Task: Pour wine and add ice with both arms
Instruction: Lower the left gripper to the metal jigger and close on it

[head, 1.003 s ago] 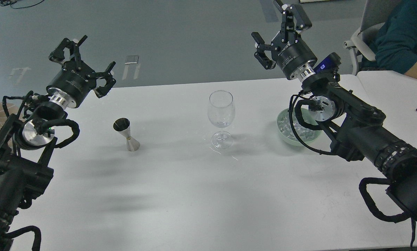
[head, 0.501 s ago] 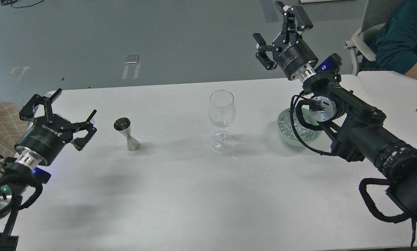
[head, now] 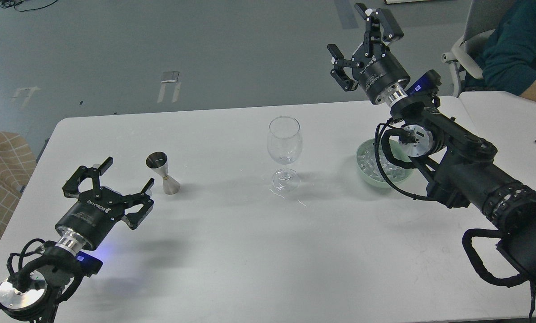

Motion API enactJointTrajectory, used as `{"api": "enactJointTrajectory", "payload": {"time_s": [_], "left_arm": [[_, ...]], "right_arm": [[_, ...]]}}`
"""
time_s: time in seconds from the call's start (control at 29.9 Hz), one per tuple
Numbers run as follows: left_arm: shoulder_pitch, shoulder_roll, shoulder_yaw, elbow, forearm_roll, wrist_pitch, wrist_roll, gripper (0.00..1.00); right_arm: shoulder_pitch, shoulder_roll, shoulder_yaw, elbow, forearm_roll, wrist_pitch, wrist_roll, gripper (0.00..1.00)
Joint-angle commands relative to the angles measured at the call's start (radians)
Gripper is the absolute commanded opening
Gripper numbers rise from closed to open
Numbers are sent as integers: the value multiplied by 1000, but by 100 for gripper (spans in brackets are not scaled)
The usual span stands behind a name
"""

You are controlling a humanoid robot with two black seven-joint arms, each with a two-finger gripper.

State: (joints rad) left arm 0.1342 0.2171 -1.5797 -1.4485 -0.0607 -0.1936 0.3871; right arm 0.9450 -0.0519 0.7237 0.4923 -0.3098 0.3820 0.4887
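Left hand [head: 108, 186] hovers low over the near-left part of the bench [head: 232, 251], fingers spread wide, gripping nothing; it points up and to the right, toward the steel jigger [head: 162, 172] just beyond it; the jigger stands upright, long axis vertical. Right hand [head: 362, 42] is raised beyond the far bench edge, fingers likewise spread and empty, pointing up and away. Wine glass [head: 285, 150] stands upright at bench centre, stem vertical; it holds no wine. Ice [head: 371, 160] lies in the pale green bowl [head: 362, 172], partly hidden behind the right arm.
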Motion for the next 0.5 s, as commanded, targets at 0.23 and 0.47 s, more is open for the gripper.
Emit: {"api": "enactJointTrajectory", "payload": {"time_s": [0.23,0.47], "left_arm": [[-65,-91,3,186,2,-7,-7,97],[-120,-116,6,238,4,-6,-10,97]], "right_arm": [[-8,-6,-1,0,-2,0,0,100],[-8,-6,-1,-1,-5,0,0,100]]}}
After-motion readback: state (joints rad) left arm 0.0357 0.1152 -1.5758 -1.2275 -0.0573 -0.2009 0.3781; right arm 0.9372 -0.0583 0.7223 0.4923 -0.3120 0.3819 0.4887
